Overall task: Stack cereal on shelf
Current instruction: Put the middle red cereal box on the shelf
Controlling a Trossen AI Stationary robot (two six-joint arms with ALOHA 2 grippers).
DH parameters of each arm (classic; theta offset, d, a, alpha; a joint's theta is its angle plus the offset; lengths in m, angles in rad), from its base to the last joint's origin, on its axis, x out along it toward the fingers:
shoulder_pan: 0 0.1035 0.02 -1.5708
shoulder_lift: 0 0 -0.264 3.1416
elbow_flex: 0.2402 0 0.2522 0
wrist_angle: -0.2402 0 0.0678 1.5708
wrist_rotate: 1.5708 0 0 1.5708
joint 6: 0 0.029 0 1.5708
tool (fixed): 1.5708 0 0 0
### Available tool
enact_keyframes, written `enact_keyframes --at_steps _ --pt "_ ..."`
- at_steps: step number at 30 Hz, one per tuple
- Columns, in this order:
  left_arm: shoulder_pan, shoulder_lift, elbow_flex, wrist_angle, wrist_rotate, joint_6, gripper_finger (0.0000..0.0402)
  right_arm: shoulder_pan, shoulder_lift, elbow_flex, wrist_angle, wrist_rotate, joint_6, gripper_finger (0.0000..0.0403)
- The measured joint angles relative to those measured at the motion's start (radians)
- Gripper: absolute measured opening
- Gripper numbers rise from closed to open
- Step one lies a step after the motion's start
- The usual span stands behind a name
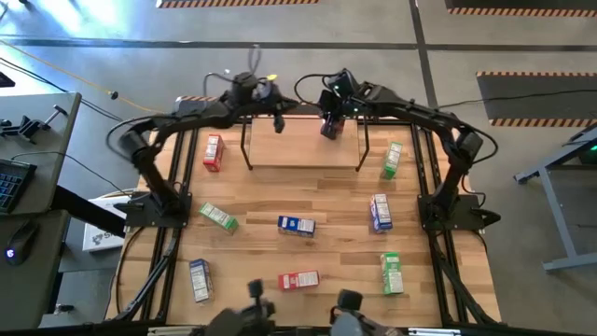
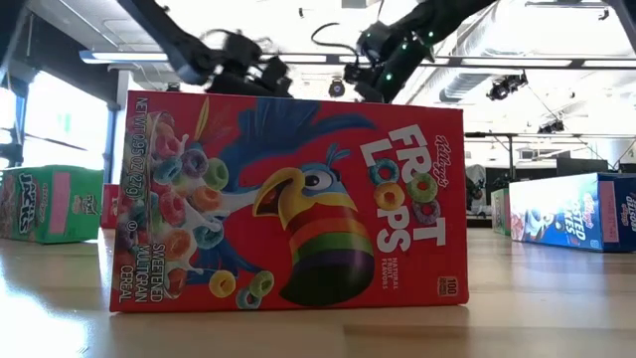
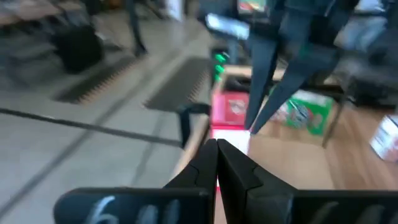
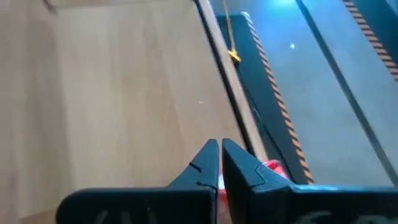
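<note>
The light-wood shelf (image 1: 303, 142) with black hoop ends stands at the table's far middle. My left gripper (image 1: 278, 123) is shut and empty above the shelf's left part; its shut fingers show in its wrist view (image 3: 217, 148). My right gripper (image 1: 329, 127) is shut over the shelf's right part, fingers pointing down (image 4: 219, 149). A red cereal box (image 3: 230, 111) lies on the shelf right by my right gripper; a corner of it shows under the fingers (image 4: 273, 168). Several other cereal boxes lie flat on the table. My right gripper's shut fingers (image 3: 267, 99) point down at the shelf beside the red box (image 3: 229, 127). The gripper itself hides the place, so I cannot tell whether it touches the box.
On the table lie a red box (image 1: 213, 152), green boxes (image 1: 218, 217) (image 1: 393, 160) (image 1: 392, 273), blue boxes (image 1: 297, 225) (image 1: 381, 212) (image 1: 200, 280) and a red box (image 1: 298, 279), which fills the low view (image 2: 288, 199). Black frame rails run along both table sides.
</note>
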Motion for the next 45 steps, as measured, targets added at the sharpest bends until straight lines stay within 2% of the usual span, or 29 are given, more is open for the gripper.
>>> enact_keyframes --at_steps 3,7,16,22,28,31,35,40,45 --pt "0.000 -0.092 -0.084 0.021 -0.047 0.000 0.0000 -0.004 0.022 0.000 0.000 0.018 -0.005 0.0000" --pt "0.000 -0.200 -0.132 0.052 -0.047 -0.006 0.0000 -0.013 0.026 0.000 -0.007 0.068 -0.004 0.0000" --pt "-0.003 -0.344 -0.244 0.066 -0.055 -0.010 0.0000 -0.036 0.026 0.000 -0.017 0.104 0.018 0.0000" --pt "0.001 -0.384 -0.342 0.166 -0.058 -0.040 0.0000 -0.036 0.026 0.000 0.019 0.107 0.025 0.0000" --pt "0.002 -0.406 -0.380 0.172 -0.062 -0.038 0.0000 -0.029 -0.016 -0.001 0.032 0.097 -0.015 0.0000" --pt "0.002 -0.412 -0.392 0.182 -0.061 -0.038 0.0000 -0.032 -0.060 0.000 -0.081 0.069 -0.067 0.0000" --pt "0.002 -0.412 -0.393 0.185 -0.061 -0.037 0.0000 -0.044 -0.054 -0.003 -0.243 0.015 -0.072 0.0000" --pt "0.000 -0.412 -0.393 0.184 -0.054 -0.037 0.0000 -0.037 -0.001 -0.003 -0.203 0.074 -0.082 0.0000" --pt "0.000 -0.412 -0.393 0.182 -0.043 -0.042 0.0000 -0.035 0.022 -0.003 -0.144 0.080 -0.091 0.0000"
